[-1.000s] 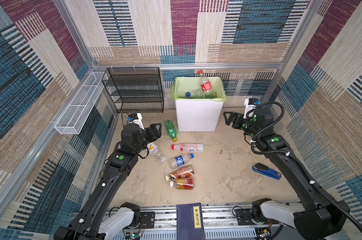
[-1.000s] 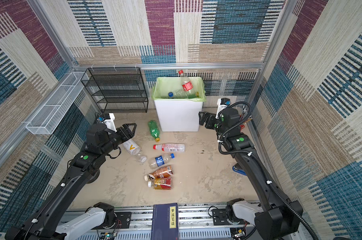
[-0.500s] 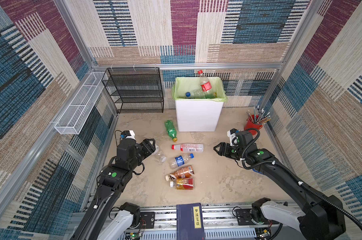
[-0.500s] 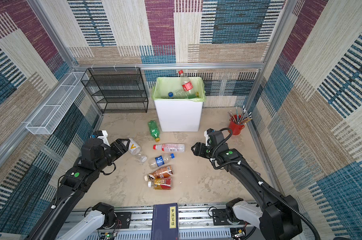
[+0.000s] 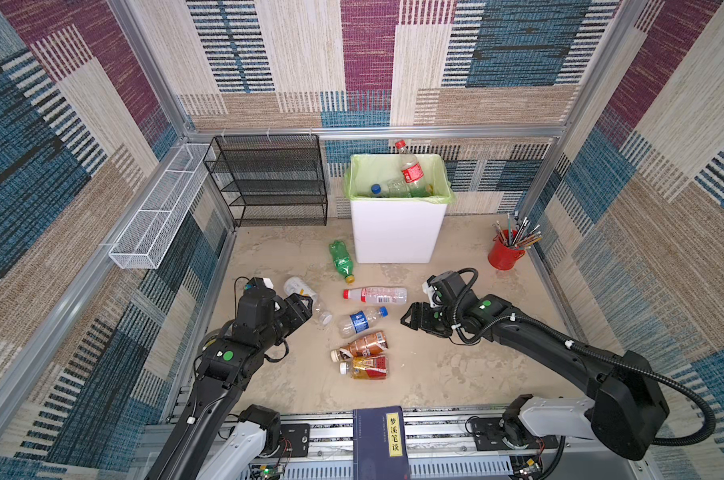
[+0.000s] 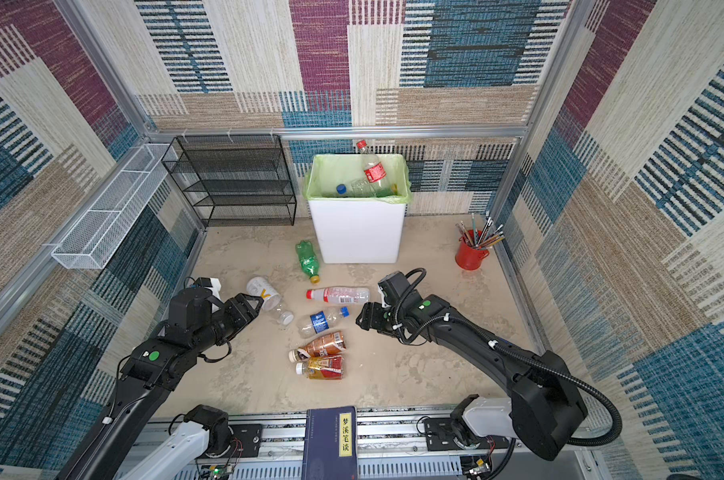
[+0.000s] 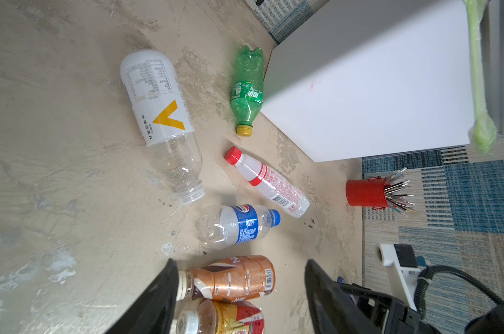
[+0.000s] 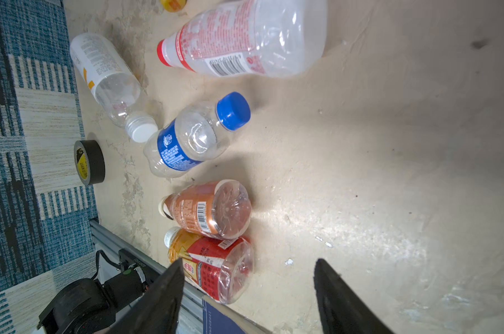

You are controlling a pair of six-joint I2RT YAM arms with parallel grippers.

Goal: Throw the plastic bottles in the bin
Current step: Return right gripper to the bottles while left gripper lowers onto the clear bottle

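Empty, parted fingers hover near the red-labelled amber bottle.

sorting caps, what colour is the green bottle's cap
Yellow cap; left wrist view shows it best.

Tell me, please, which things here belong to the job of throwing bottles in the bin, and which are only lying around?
For the job: bin; green bottle; red-capped bottle; blue-label bottle; white-label bottle; brown bottle; amber bottle.
Lying about: pencil cup; black rack; wire basket; book; tape roll.
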